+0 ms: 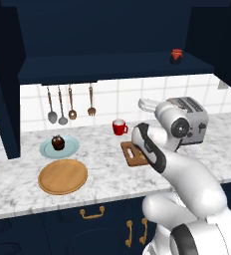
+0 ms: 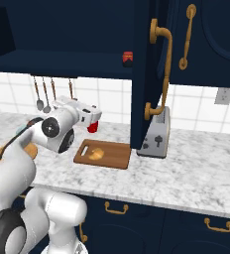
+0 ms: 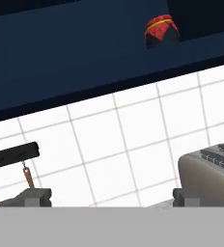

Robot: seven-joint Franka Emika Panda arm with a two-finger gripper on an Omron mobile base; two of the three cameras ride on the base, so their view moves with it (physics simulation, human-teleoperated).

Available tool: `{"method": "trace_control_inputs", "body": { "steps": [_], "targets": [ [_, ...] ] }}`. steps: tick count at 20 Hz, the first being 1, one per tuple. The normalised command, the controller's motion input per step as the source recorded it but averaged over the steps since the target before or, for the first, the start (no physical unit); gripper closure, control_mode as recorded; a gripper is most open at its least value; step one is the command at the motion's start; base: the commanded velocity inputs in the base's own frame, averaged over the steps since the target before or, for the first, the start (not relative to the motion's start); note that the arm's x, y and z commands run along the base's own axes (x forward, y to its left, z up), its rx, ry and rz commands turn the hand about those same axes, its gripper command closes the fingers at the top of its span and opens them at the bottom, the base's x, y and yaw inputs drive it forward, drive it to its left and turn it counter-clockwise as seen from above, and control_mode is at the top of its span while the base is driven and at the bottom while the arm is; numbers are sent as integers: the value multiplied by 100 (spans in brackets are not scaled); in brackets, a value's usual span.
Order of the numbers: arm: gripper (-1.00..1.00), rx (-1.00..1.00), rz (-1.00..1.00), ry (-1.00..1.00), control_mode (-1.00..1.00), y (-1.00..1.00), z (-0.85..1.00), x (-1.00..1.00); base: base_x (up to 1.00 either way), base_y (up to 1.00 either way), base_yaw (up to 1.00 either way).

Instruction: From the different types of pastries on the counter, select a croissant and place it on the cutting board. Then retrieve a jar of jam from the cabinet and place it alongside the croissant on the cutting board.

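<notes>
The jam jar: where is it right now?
The jar of jam stands on the cabinet shelf, toward its right end, above the toaster; it shows top right in the hand view.

Cutting board matt brown wood; counter smooth marbled stone; toaster brushed metal; cabinet matt navy.

White square wall tiles back the room, a utensil rail along their top edge, navy drawers below
</notes>
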Motion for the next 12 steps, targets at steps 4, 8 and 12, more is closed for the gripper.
{"method": "trace_control_inputs", "body": {
  "steps": [4, 8, 12],
  "targets": [
    [-100, 0, 0, 0, -100, -1, 72, -2, 0, 0, 0],
    [-100, 0, 0, -8, -100, -9, 79, -29, 0, 0, 0],
    [-100, 0, 0, -10, -100, -13, 78, -24, 0, 0, 0]
  ]
}}
